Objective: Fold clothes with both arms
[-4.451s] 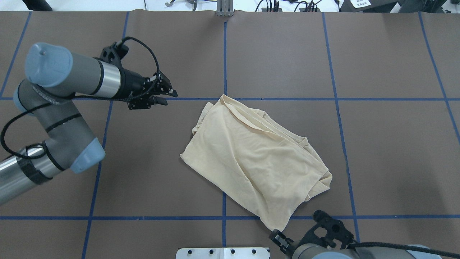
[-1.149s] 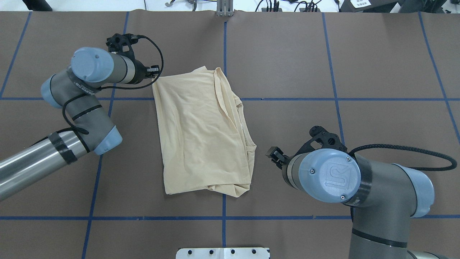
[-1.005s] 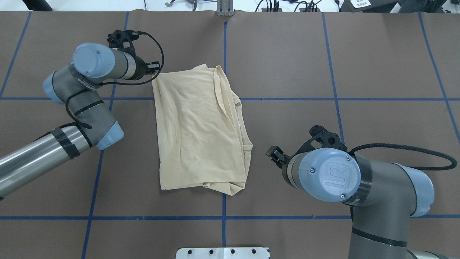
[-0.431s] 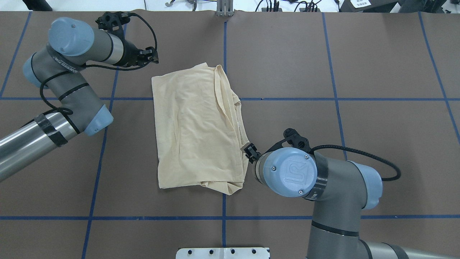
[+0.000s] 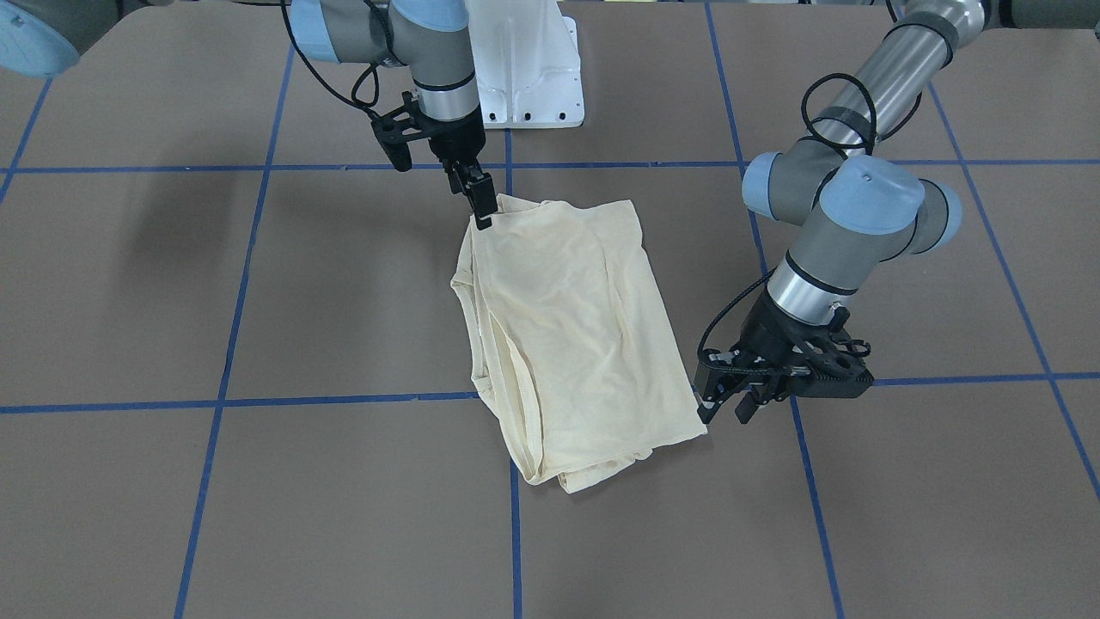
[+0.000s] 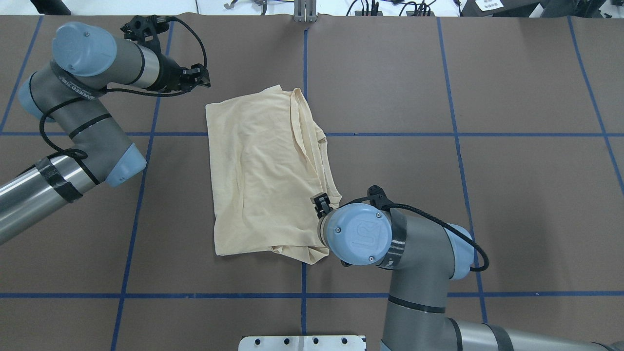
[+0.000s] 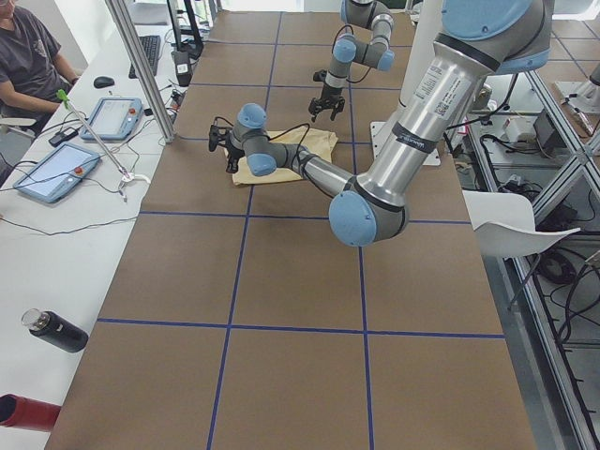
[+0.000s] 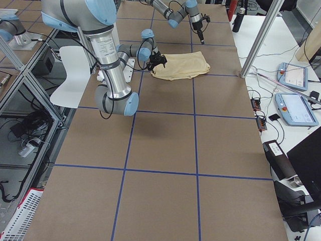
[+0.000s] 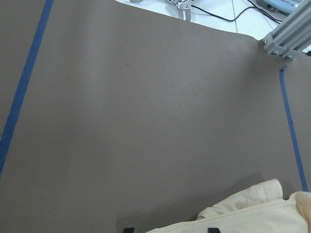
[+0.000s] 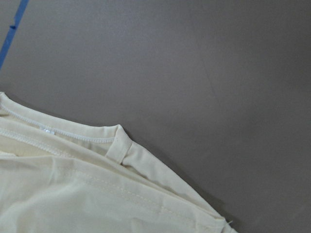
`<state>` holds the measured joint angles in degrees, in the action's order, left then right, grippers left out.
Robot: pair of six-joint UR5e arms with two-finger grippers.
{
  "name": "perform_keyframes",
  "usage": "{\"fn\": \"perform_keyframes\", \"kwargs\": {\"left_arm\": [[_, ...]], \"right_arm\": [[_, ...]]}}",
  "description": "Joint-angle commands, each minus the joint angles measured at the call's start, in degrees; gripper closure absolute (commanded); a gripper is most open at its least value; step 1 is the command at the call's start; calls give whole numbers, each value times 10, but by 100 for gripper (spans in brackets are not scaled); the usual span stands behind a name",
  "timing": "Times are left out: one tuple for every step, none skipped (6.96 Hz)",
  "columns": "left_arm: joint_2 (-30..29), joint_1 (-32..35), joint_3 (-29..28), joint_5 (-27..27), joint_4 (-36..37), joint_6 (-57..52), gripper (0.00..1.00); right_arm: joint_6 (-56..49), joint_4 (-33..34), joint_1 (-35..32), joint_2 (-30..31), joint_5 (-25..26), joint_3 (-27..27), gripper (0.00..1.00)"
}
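Observation:
The pale cream shirt (image 6: 265, 175) lies folded in a rough rectangle mid-table, its print hidden; it also shows in the front view (image 5: 567, 327). My left gripper (image 6: 202, 78) is open and empty, just off the shirt's far left corner; in the front view it (image 5: 724, 408) hangs beside that corner. Its wrist view shows two spread fingertips (image 9: 127, 229) and the shirt's edge (image 9: 243, 216). My right gripper (image 6: 320, 200) looks open over the shirt's right edge, and in the front view it (image 5: 479, 206) is at the near corner. Its wrist view shows a stitched hem (image 10: 73, 189).
Brown table cover with a grid of blue tape lines (image 6: 304, 73). The white pedestal base (image 5: 524, 77) stands at the robot's side of the table. A metal post (image 7: 141, 75), tablets, bottles and a seated operator (image 7: 28, 56) are beyond the far edge.
The left gripper has let go of the shirt's far left corner and drawn back to the left. The right arm has swung left onto the shirt's right edge. The shirt lies still.

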<state>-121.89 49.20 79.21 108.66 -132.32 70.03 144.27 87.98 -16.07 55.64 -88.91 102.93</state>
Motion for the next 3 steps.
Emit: {"fn": "perform_keyframes", "kwargs": {"left_arm": [[1,-1,2,0,0,14,40],[1,0,2,0,0,15,40],[1,-1,2,-1,0,16,40]], "right_arm": [[21,-2,7,-30,0,-40,0],[22,-2,16,-25,0,-41,0],[22,-1,20,-22,0,-41,0]]}}
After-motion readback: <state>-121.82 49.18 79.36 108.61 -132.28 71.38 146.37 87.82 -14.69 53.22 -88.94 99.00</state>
